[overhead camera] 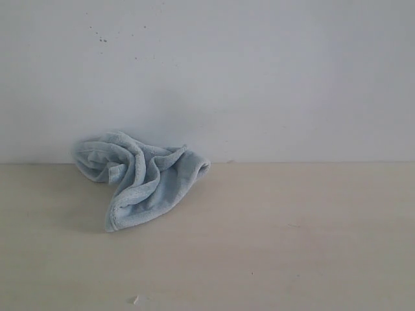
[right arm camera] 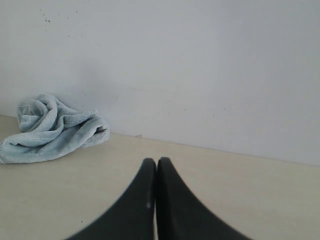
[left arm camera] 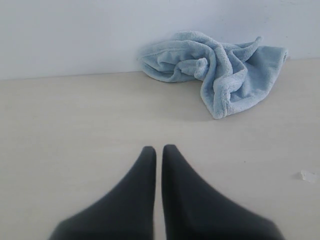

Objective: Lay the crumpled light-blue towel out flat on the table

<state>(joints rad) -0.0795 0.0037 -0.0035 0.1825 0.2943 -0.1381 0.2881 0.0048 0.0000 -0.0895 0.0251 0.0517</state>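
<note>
**Towel.** The towel [overhead camera: 139, 178] lies in a crumpled heap left of centre in the exterior view, at the far edge of the table [overhead camera: 292, 253], with its back against the wall [overhead camera: 259, 78]. The upper left part is bunched into thick rolled folds. A flatter flap runs down toward the lower left of the heap and ends in a hemmed corner [overhead camera: 111, 225]. A second rolled corner [overhead camera: 204, 168] points right.

**Handling.** Judged from the deep pile and loose folds, the cloth is light, soft and fully limp. It will not hold any shape and is likely to drag across the smooth table rather than slide cleanly. There is no breakage risk. The likely fault is pinching several layers at once, which would lift the heap unopened.

**Grasp points.** The two exposed corners look like the best holds, one per arm, each taken at the hem as a single layer and drawn apart.

**Left gripper.** The left gripper [left arm camera: 158, 149] is over bare table, well apart from the towel. Its fingers are drawn together with only a thin slit between them. It holds and touches nothing.

**Right gripper.** The right gripper [right arm camera: 153, 161] is also well apart from the towel. Its fingers are pressed together and hold nothing.

**Other items.** A small white speck [overhead camera: 135, 299] lies near the bottom edge of the exterior view.
</note>
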